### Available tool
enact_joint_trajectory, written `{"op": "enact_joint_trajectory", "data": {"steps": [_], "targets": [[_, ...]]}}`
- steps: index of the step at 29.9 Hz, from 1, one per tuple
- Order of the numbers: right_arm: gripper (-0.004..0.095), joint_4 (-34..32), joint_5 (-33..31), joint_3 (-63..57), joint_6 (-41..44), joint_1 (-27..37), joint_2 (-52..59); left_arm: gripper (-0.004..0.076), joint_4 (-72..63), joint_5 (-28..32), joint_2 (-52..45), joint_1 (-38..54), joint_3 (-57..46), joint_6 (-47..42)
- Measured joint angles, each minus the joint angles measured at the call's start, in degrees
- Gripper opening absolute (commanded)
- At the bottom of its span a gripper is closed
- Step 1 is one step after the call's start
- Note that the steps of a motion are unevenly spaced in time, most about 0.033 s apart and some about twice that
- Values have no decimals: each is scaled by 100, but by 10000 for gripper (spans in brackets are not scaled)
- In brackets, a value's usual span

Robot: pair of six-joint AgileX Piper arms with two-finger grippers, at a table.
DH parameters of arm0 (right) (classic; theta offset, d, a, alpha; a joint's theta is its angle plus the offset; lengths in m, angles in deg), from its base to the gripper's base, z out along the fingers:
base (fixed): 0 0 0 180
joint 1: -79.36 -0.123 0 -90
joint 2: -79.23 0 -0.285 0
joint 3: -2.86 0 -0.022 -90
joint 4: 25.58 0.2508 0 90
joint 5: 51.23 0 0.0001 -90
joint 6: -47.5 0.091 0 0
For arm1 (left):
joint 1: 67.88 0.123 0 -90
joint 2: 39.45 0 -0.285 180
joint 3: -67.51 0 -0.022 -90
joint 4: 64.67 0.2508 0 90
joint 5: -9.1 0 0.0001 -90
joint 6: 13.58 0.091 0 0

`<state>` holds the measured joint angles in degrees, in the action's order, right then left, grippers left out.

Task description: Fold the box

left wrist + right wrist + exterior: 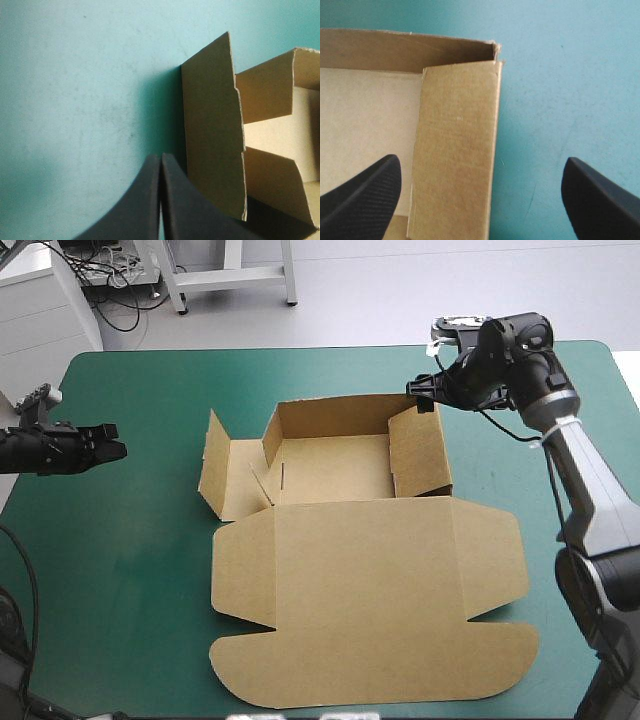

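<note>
- The right gripper (482,159): fingers spread wide, empty; the right wall of the box (340,470) lies between them, underneath.
- The left gripper (160,157): fingers pressed together, empty; the raised left flap (212,130) stands just ahead, apart.
- The box: open tray, lid flat, long axis running parallel to the near edge of the table (120,570).
</note>
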<state>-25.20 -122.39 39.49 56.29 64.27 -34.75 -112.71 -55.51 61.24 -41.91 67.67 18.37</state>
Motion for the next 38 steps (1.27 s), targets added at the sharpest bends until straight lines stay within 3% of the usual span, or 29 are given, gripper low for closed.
{"op": "enact_joint_trajectory", "data": {"steps": [13,35,38], "targets": [[802,-196,-25,-425,-1,0,1004,-32,137,-125,0,0,0,5],[801,20,13,-569,-176,0,-794,-32,282,-158,0,0,0,1],[753,130,19,-569,-230,0,-885,-32,282,-131,0,0,0,1]]}}
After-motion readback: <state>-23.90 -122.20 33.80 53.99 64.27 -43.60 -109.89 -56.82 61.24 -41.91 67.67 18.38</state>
